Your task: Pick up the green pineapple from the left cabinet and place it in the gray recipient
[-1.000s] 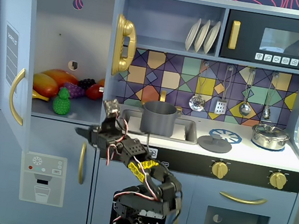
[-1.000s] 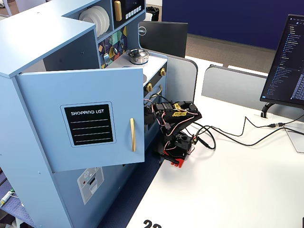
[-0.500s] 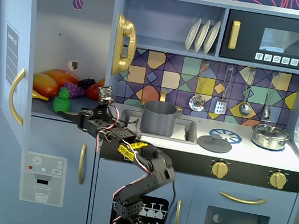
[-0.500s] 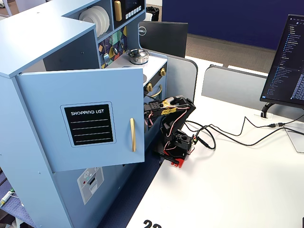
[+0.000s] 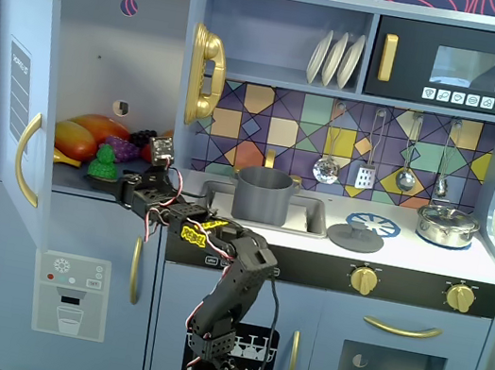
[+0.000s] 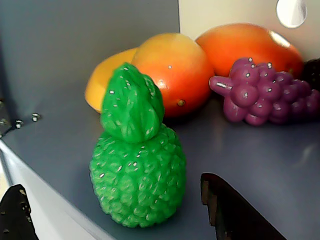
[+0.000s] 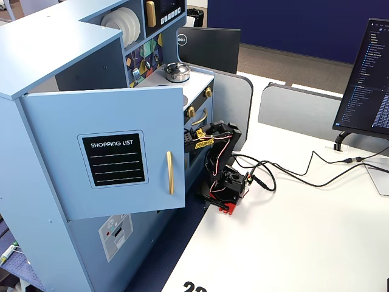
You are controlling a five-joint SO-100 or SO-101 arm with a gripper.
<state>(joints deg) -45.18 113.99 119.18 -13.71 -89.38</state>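
Note:
The green pineapple [image 5: 103, 162] stands upright at the front edge of the shelf in the left cabinet [image 5: 100, 44], whose door [image 5: 16, 96] hangs open. In the wrist view the pineapple [image 6: 137, 170] fills the lower middle. My gripper [image 6: 112, 187] is open, with one black finger [image 6: 17, 215] to its left and the other [image 6: 235, 210] to its right, neither touching it. In a fixed view my gripper [image 5: 125, 187] sits just right of the fruit at the shelf edge. The gray recipient [image 5: 262, 197] stands in the sink. In the other fixed view the open door [image 7: 115, 158] hides the pineapple and my gripper.
Behind the pineapple lie orange-red fruits [image 6: 172, 70] and a purple grape bunch [image 6: 262, 92]. A gray lid [image 5: 357, 235] and a shiny silver lidded pot [image 5: 447, 225] sit on the counter. A gold phone [image 5: 205, 72] hangs on the wall right of the cabinet.

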